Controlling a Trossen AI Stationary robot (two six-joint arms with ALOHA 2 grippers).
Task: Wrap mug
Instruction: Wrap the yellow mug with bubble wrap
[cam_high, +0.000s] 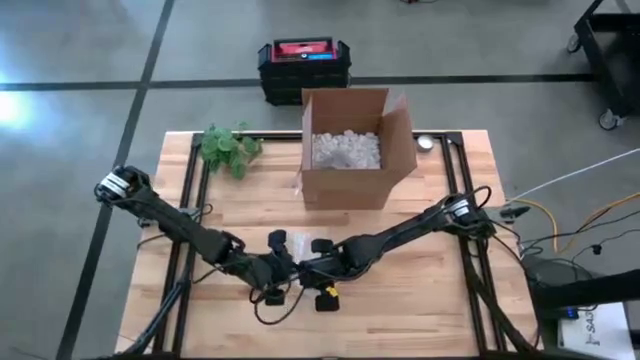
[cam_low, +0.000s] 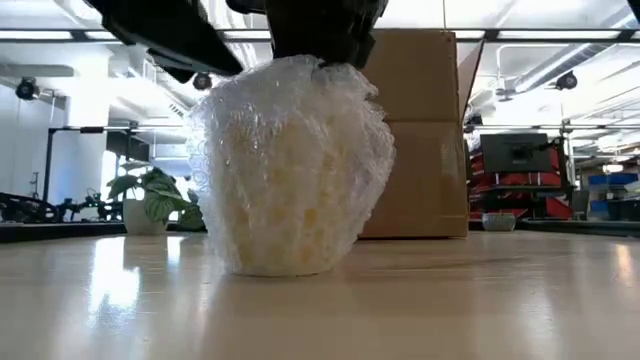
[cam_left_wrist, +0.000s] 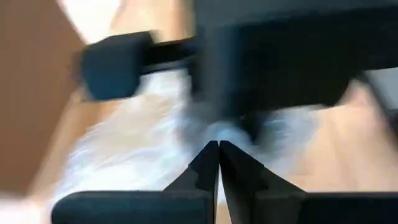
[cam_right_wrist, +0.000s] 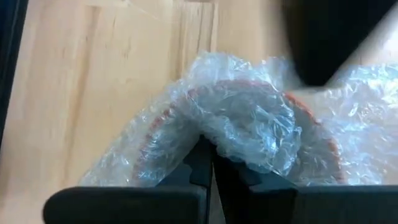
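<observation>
Bubble-wrapped yellow mug (cam_low: 290, 165) stands upright on wooden worktop (cam_low: 480, 300). I read both left claw (cam_left_wrist: 218, 152) and right claw (cam_right_wrist: 208, 163) pressed together, pinching slippery wrap at the fragile rim.

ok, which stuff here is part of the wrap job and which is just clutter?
In the job:
- mug, upright on the table, bubble wrap bunched over it
- left gripper, jaws shut, over the mug
- right gripper, jaws shut at the wrap

Lying about:
- open box of packing fill
- plant
- black case on the floor
</observation>
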